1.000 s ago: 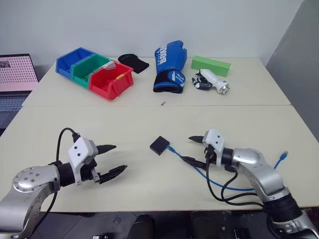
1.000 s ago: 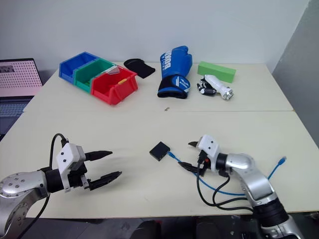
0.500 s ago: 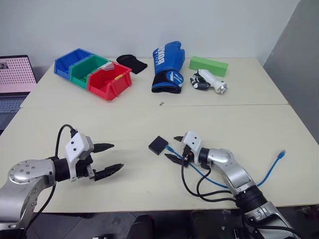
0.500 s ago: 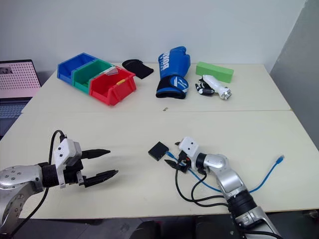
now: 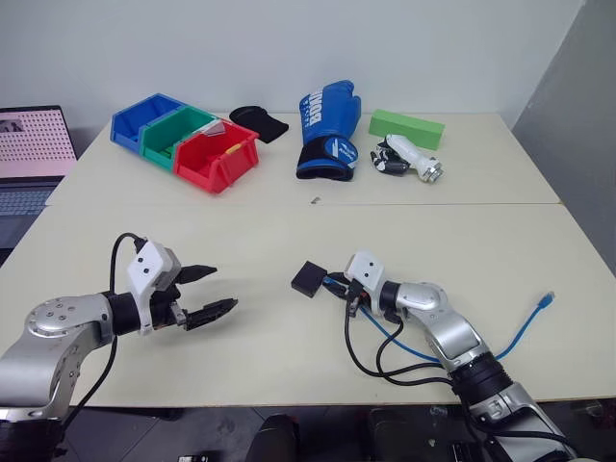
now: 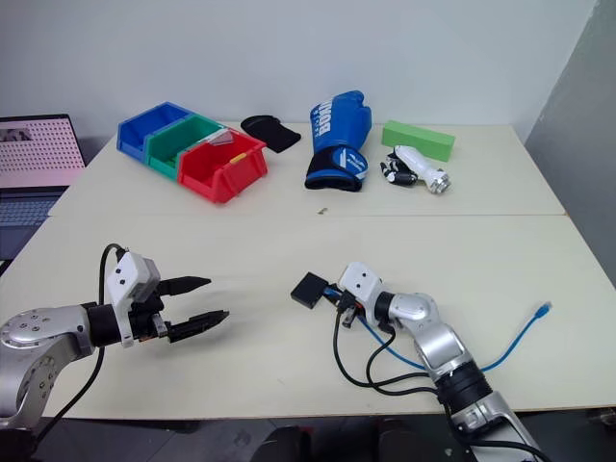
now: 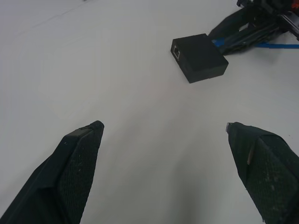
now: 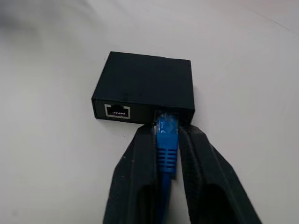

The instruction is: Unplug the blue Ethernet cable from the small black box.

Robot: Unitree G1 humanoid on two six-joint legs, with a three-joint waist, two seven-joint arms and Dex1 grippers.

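A: Where's the box [image 5: 309,277]?
B: Centre of the head view, on the table [image 5: 289,231], still plugged. The cable [image 8: 166,140] enters its right-hand port; the other port is empty.
A: And the right gripper [image 8: 167,135]?
B: Pinched shut on the cable's boot just behind the plug, fingertips against the box's face. The rest of the cable trails towards the lower right of the frame.
A: The left gripper [image 5: 210,294]?
B: Lower left, fingers spread wide, holding nothing, well apart from the box.
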